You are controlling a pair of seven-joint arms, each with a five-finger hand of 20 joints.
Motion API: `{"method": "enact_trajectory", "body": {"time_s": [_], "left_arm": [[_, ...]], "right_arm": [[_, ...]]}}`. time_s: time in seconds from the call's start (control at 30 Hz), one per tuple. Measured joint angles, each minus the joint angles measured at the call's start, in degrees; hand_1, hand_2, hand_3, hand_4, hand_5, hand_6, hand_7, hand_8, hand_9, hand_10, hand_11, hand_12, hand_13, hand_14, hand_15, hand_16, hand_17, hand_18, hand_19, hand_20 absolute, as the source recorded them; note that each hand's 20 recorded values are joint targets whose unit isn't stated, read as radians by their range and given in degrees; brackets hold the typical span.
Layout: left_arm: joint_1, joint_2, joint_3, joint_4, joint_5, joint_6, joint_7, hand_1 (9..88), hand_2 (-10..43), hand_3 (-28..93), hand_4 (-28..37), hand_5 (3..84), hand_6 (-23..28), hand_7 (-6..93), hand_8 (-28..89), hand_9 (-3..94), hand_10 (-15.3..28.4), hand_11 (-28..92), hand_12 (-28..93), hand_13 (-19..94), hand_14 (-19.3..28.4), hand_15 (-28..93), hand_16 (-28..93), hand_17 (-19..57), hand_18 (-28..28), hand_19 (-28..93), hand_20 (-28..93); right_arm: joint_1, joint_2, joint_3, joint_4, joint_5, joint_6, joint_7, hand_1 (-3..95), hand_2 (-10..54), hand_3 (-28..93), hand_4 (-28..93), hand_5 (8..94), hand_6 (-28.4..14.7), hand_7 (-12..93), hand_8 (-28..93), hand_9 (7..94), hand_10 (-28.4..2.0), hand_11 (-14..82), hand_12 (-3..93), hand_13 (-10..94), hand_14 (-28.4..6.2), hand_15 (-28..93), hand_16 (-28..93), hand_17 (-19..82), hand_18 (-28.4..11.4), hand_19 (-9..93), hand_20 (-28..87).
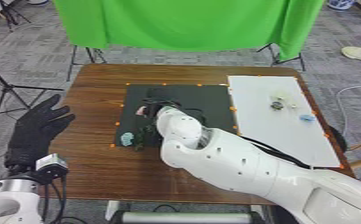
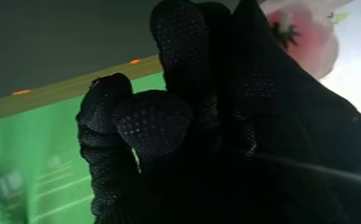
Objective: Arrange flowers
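Room left of black mat; right arm bars near-right corner.

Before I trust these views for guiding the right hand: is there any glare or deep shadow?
Right wrist view: a pale streak of light crosses the right hand, whose black glove is otherwise mostly in deep shadow. Head view: the white sheet looks brightly lit, and the black glove is hard to separate from the dark mat.
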Motion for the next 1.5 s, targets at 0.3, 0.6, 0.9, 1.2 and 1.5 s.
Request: {"method": "enact_trajectory", "body": {"time_s": [0.3,0.6,0.9,1.2,1.5], "left_arm": [[-0.6,0.17,0.31,0.49,0.07,-0.21,-0.01,23.7,5.1,81,-21.2,35.9,9.5,14.8,-10,34.9,20.4,30,10,25,26.7,53,-10,-11.5,23.5,57,4],[-1.0,0.2,0.31,0.64,0.16,-0.71,-0.24,23.7,5.1,82,-21.3,35.9,9.5,14.8,-10,34.8,20.3,30,10,25,26.7,53,-10,-11.5,23.6,57,4],[-1.1,0.22,0.3,0.72,0.23,-0.89,-0.51,23.7,5.1,82,-21.3,35.8,9.5,14.8,-10,34.8,20.4,30,10,25,26.7,53,-10,-11.5,23.6,57,4],[-0.5,0.22,0.05,0.69,0.2,-0.7,-0.37,23.7,5.1,81,-21.3,35.9,9.5,14.8,-10,34.9,20.3,30,10,25,26.7,53,-9,-11.5,23.6,57,4],[4.7,-0.11,-2.05,-1.44,-0.25,1.52,1.06,23.7,5.1,81,-21.5,35.8,9.4,14.9,-10,34.9,20.3,30,10,25,26.6,53,-9,-11.4,23.5,57,4]], "right_arm": [[0.0,-0.1,0.0,0.4,0.7,-0.2,0.1,44.8,-9.5,81,-28,80.5,-2.4,28,3,83.8,-11.6,31.2,27.1,77,-7.4,81,14,33,-23.7,93,29],[-0.3,-0.5,0.3,0.4,0.7,-1.3,0.3,43.9,-9.5,81,-28,79.7,-2.7,28,3,82.7,-12.1,32.7,26.1,77,-7.6,81,14,32,-23.8,93,29],[-0.5,-0.6,0.6,0.4,0.9,-1.5,0.3,43.7,-9.5,81,-28,78.8,-2.9,28,2,81.5,-12.4,33.9,24.9,76,-7.6,82,13,32,-23.8,93,29],[-2.4,-1.0,4.9,-1.1,3.8,-1.9,-2.8,41.6,-9.5,81,-28,78.0,-2.4,26,0,79.5,-13.9,36.9,19.0,75,-8.3,82,13,30,-23.7,93,29],[-8.9,-3.2,16.2,-7.9,4.6,-10.4,-7.3,37.2,-9.5,84,-28,74.1,-2.5,23,-2,76.3,-14.7,35.0,17.4,72,-9.5,82,13,29,-24.0,93,30]]}}
